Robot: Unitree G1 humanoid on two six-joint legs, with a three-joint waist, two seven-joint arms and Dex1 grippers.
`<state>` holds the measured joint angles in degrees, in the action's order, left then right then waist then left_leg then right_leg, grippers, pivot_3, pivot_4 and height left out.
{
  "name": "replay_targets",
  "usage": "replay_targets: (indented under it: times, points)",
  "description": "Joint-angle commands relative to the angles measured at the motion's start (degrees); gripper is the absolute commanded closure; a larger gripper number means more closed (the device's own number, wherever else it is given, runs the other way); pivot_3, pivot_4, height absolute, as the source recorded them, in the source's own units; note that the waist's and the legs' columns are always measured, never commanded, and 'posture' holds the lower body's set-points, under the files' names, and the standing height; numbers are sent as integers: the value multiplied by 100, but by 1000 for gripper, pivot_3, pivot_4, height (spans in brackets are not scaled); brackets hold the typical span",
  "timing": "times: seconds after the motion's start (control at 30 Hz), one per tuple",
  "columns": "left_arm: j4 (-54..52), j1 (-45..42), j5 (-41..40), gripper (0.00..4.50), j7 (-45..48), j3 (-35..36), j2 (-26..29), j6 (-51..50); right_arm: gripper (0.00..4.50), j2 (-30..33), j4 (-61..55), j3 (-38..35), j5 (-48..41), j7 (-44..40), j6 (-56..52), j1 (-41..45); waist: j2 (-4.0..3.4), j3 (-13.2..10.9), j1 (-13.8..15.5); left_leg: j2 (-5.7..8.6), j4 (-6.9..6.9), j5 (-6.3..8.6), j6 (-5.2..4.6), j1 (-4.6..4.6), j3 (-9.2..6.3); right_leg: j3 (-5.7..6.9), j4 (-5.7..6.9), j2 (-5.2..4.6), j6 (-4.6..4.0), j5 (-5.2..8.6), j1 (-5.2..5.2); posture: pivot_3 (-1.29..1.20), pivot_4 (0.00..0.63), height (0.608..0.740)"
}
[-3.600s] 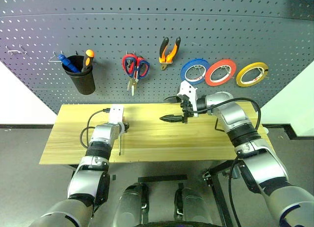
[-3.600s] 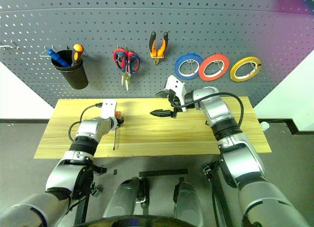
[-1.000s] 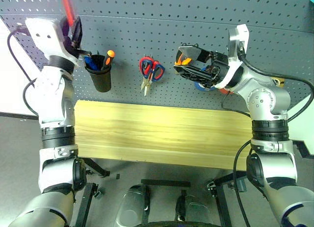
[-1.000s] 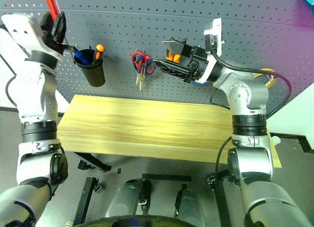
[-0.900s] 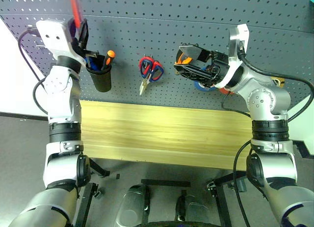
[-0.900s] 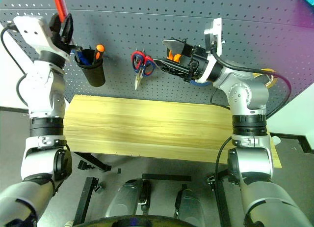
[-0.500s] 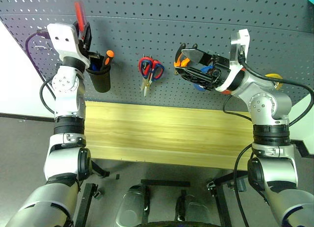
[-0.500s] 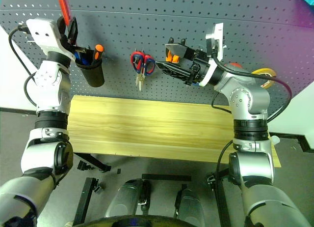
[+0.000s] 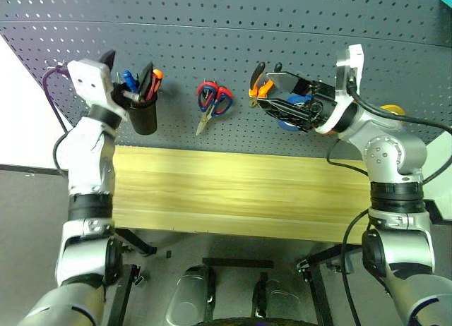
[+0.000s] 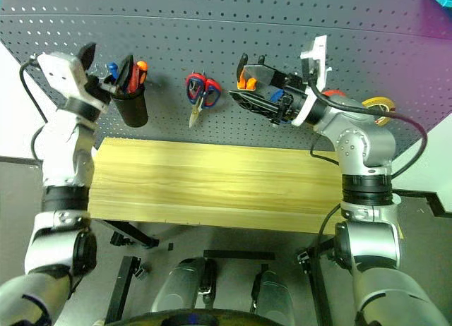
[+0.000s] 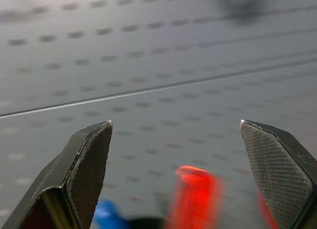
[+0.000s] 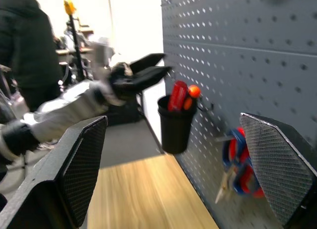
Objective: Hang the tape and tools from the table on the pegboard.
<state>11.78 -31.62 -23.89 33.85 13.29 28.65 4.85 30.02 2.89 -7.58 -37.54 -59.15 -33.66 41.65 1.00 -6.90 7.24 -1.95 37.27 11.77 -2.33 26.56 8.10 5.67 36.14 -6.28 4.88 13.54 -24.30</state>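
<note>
My left gripper (image 9: 127, 72), upper left of the head view, is spread wide and holds nothing, its fingers straddling the top of a black cup (image 9: 142, 116) hung on the pegboard (image 9: 226, 29). The red-handled screwdriver (image 10: 133, 74) stands in that cup beside a blue (image 10: 111, 70) and an orange handle (image 10: 142, 66).

My right gripper (image 9: 279, 100), right of centre, points toward the left of the frame with jaws spread and empty. Just behind it on the board hang the pliers (image 9: 258, 82), partly hidden, and a blue roll (image 9: 293, 118). The yellow tape (image 10: 376, 106) shows at the right, behind my right arm. Red-handled scissors (image 9: 214, 101) hang at the centre. The table (image 9: 233, 195) stretches across the middle of the frame. The right wrist view shows a dark-clothed person (image 12: 29, 45) at the upper left.
</note>
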Motion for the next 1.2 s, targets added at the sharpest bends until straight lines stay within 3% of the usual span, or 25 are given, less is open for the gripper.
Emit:
replay_targets:
  times: [0.03, 0.17, 0.3, 0.6, 1.2]
  points:
    - [-820, 685, -453, 155, 1067, 12, 620, -592, 0, 346, -259, 68, 102, -199, -35, -421, -1, 1, -46, -4, 0, 8, -11, -2, -1, 0, 0, 0, 0, 0, 2, 215, 65, 740]
    - [-1053, 1549, -344, 155, 2208, -455, 1229, -891, 0, 607, 34, 468, 706, -386, 399, -983, -21, 16, -83, -4, 0, 24, -11, -12, 0, 0, 0, -3, -2, 1, 6, 208, 58, 740]
    - [-821, 1881, -59, 155, 2973, -1038, 1288, -790, 0, 401, 325, 555, 988, -452, 1083, -1354, -50, 40, -73, -10, -5, 26, -10, -14, 2, 0, -5, -7, -12, 7, -8, 203, 52, 740]
    - [-240, 1744, 246, 155, 2982, -1091, 879, -282, 0, 244, 584, 697, 1281, -570, 1713, -1758, -67, 67, -88, -9, -8, 25, -9, -10, 3, -1, -3, -11, -5, 3, -5, 176, 41, 740]
    - [-706, 2110, 132, 155, 2749, -950, 831, -662, 0, 283, 810, 764, 1491, -733, 1987, -1723, -68, 101, -188, -9, -4, 27, -13, -19, -1, -1, -2, -16, -18, 11, -7, 192, 56, 740]
